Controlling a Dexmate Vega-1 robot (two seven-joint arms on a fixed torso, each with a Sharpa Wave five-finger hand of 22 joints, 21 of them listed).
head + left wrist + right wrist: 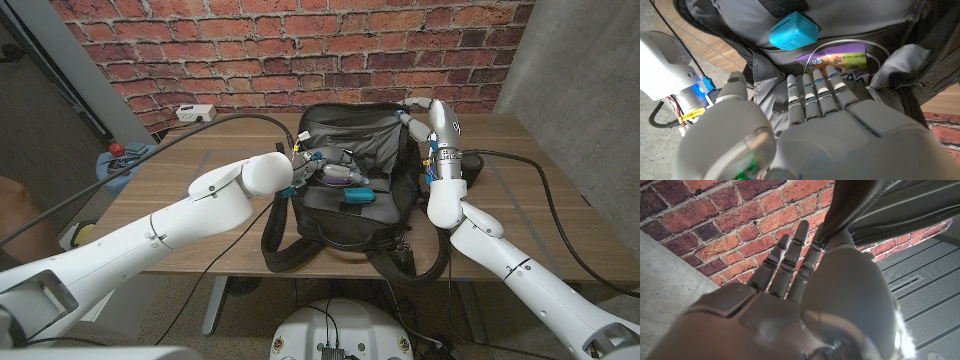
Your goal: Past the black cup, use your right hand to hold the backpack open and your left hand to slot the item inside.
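Right robot hand (805, 285) pinching backpack (345, 215) rim, left robot hand (830, 115) pressing purple packet (840, 61) inside

Backpack (340, 215) mouth crowded by left hand (318, 166)
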